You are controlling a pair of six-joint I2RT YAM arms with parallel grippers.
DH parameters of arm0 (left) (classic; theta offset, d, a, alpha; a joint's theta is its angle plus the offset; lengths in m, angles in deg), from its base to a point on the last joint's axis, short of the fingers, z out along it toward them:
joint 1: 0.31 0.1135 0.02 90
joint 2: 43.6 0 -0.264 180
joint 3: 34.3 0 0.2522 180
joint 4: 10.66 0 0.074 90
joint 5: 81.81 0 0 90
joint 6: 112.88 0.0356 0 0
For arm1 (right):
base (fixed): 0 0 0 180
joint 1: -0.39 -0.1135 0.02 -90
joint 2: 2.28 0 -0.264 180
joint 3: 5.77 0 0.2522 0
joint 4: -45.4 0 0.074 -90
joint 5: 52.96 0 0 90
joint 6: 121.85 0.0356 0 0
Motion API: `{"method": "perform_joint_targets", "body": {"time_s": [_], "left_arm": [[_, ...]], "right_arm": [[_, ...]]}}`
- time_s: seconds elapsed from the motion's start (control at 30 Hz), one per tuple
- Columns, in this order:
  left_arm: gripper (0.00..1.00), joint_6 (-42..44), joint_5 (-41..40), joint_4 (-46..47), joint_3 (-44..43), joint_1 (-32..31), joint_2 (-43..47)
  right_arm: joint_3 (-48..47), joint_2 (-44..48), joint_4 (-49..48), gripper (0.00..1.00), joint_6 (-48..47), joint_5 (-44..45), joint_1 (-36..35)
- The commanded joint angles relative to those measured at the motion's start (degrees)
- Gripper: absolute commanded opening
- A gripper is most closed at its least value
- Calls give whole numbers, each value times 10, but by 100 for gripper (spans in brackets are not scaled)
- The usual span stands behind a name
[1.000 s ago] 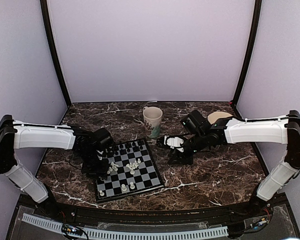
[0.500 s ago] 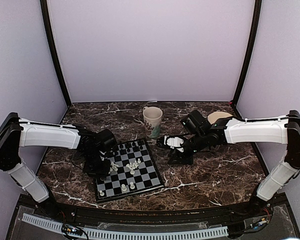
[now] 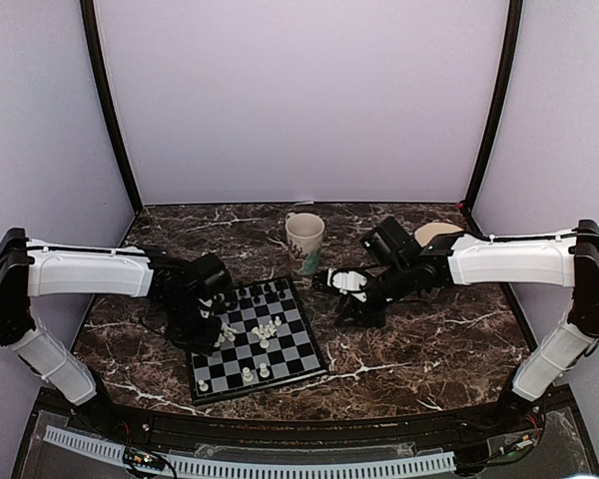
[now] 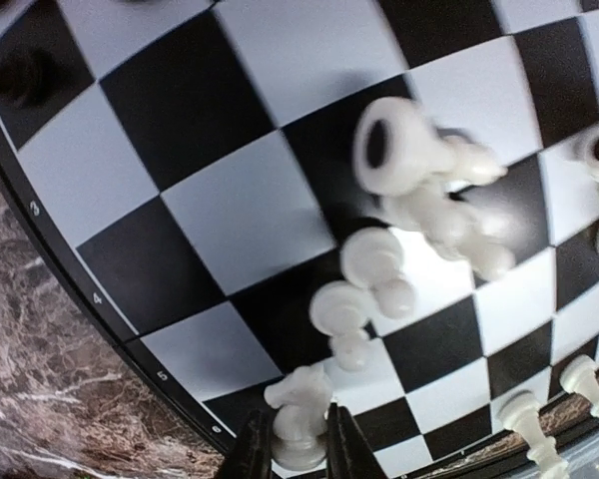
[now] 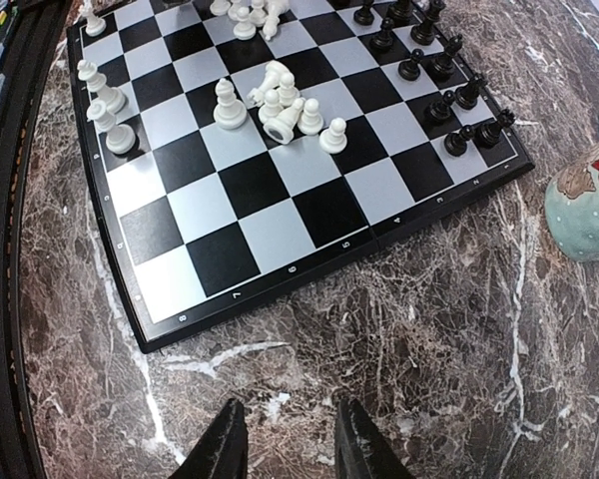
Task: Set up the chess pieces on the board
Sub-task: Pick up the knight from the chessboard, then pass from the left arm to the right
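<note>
The board lies on the marble in front of the left arm. In the left wrist view my left gripper is shut on a white knight that stands near the board's numbered edge. Several white chess pieces lie toppled in a heap just beyond it, and a black piece stands at the far corner. My right gripper hangs open over bare marble beside the board, holding nothing. The right wrist view shows white pieces scattered mid-board and black pieces lined along one edge.
A cream mug stands behind the board; in the right wrist view the mug sits at the right. A beige round object lies at the back right. The left gripper hovers over the board's left side, the right gripper to the board's right.
My left gripper has closed its fingers onto the white knight and shifted slightly over the board's left side. The right arm has barely moved.
</note>
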Motion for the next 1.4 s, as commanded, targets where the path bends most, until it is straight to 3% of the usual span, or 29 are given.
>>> {"method": "perform_joint_targets", "body": {"time_s": [0.0, 0.27, 0.5, 0.8, 1.37], "left_arm": [[13, 97, -24, 55, 15, -17, 84], [10, 264, -55, 374, 99, -55, 212], [10, 360, -56, 513, 67, -60, 158], [11, 369, -41, 543, 62, -60, 120], [12, 393, -50, 519, 45, -60, 114]], "right_arm": [[-48, 13, 9, 31, 50, -21, 23], [-208, -44, 91, 32, 124, -127, 86], [-349, -148, 173, 40, 181, -243, 88], [-435, -248, 184, 49, 280, -363, 80], [-487, -313, 173, 40, 314, -382, 30]]}}
